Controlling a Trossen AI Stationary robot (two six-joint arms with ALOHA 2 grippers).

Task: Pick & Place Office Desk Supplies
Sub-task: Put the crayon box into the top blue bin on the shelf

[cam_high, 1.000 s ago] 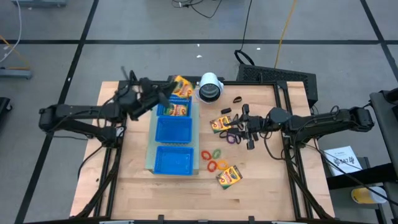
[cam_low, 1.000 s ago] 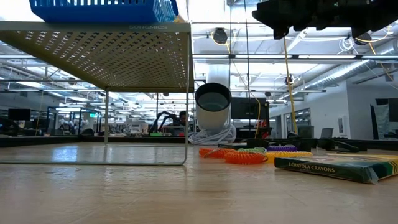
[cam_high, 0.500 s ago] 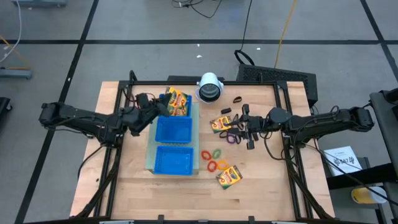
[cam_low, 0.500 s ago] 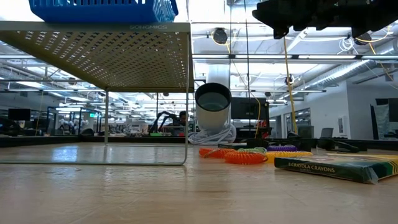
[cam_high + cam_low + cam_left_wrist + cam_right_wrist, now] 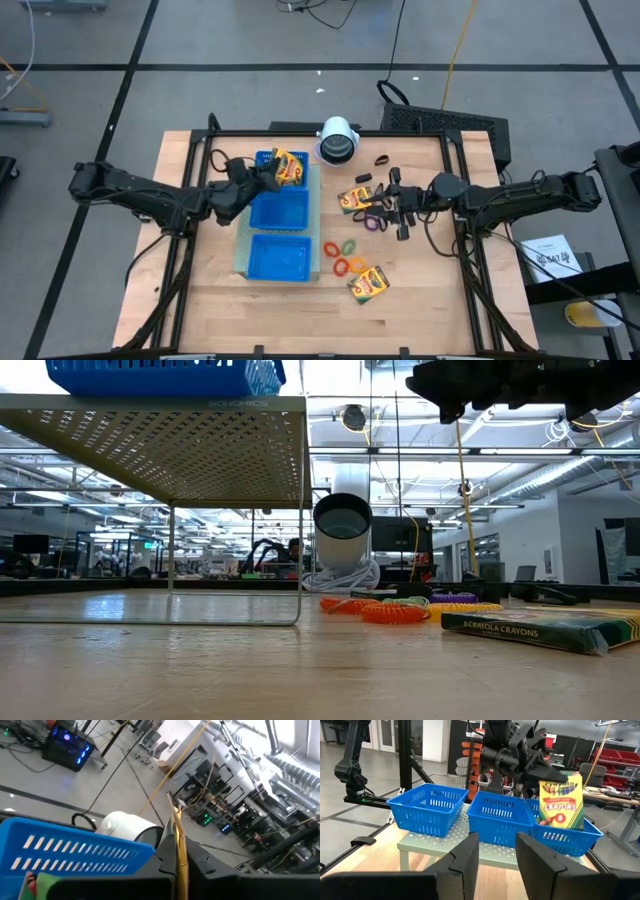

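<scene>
Over the far bin of the blue tray, our left gripper pinches a crayon box.
We judge it light, stiff cardboard, best held by flat faces; right gripper hangs half-open over rings.

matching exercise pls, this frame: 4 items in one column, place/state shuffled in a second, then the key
Items
1. left gripper
2. right gripper
3. white cylinder
4. orange ring

Place or state
A. on the bare table between the tray and the right arm
B. shut on a crayon box, above the tray's end compartment
C. at the far table edge, beside the tray
D. empty, hovering by the purple ring

Pairs: 1-B, 2-D, 3-C, 4-A
</scene>
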